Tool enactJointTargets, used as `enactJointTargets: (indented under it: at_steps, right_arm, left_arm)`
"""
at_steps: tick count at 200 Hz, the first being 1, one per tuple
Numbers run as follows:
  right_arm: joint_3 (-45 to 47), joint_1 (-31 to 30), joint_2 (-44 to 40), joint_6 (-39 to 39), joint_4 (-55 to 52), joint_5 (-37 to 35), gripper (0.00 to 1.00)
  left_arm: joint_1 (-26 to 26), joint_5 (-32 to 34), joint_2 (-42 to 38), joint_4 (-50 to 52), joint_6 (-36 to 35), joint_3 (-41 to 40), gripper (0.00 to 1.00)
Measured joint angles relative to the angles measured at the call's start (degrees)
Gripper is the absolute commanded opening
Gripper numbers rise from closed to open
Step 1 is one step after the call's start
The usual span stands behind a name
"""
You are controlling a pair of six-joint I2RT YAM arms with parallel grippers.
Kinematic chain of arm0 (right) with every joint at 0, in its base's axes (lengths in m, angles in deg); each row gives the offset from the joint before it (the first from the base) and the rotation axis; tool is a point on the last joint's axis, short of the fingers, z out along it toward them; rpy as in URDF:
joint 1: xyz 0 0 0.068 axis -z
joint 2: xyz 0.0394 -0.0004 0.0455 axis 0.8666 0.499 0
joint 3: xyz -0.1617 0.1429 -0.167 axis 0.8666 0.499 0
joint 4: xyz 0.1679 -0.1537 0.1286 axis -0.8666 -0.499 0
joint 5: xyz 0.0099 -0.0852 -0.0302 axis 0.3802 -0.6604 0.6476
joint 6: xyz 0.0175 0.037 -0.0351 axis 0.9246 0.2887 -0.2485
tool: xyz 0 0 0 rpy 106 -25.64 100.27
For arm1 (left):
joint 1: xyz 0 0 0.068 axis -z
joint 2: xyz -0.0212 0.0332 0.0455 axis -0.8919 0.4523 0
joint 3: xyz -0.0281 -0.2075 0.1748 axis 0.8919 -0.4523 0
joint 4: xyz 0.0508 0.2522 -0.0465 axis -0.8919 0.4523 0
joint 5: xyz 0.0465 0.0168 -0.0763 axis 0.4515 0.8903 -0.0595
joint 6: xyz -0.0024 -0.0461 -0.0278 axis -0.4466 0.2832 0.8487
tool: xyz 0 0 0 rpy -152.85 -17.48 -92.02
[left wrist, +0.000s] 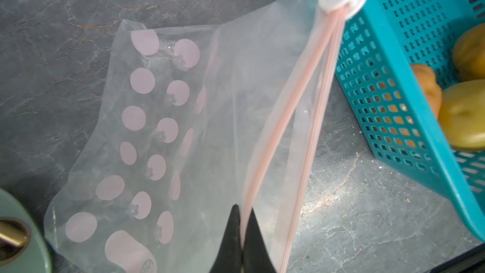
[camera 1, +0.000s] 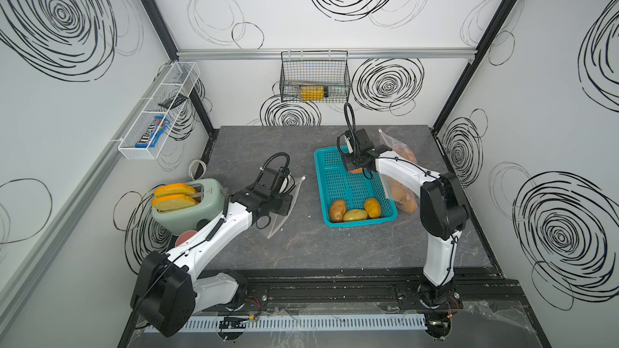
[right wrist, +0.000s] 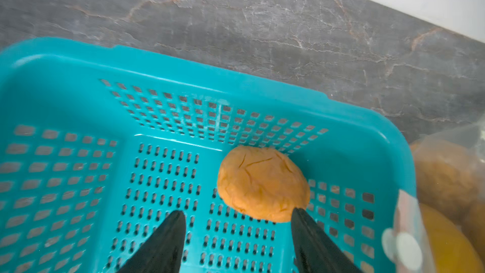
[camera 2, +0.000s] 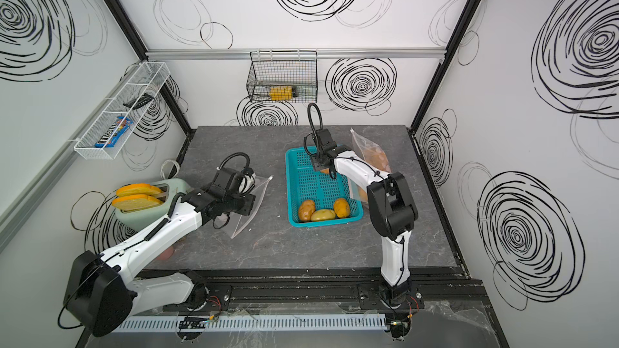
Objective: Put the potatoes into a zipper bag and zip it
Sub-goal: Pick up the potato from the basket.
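Step in hand: picking a potato from the basket. The right gripper hangs spread above it, off-centre, with the potato lying towards one finger. The left gripper pinches the empty bag by its zipper rim. Next move: centre, descend, close. The basket's far wall stands near the potato, while the basket floor on its other side lies bare. Three potatoes lie at the near end.

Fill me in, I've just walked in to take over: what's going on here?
The left gripper is shut on the pink zipper edge of a clear plastic bag with pink dots, whose mouth is partly open above the grey table; the bag looks empty. The right gripper is open inside the teal perforated plastic basket, beside a wrinkled orange potato it hasn't gripped. Three more potatoes lie at the basket's near end, and a second clear bag holding potatoes lies beside the basket.
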Motion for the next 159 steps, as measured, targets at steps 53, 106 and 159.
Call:
enactJointTargets:
  at_steps: [53,106,159]
  right_arm:
    - [-1.97,0.22,5.4,-12.74,-3.96,-2.32,0.72]
    - [-4.57,1.79,5.92,-19.04,-3.96,-0.37,0.75]
    - [-4.5,5.53,6.93,-21.88,-4.52,7.28,0.75]
  left_arm:
    - [-0.39,-1.75,-3.45,-2.91,0.0,-2.08,0.0]
    - [-0.39,-2.08,-3.54,-3.48,-0.02,-2.32,0.0]
    - [-0.39,-2.1,-3.54,-3.76,-0.04,-2.45,0.0]
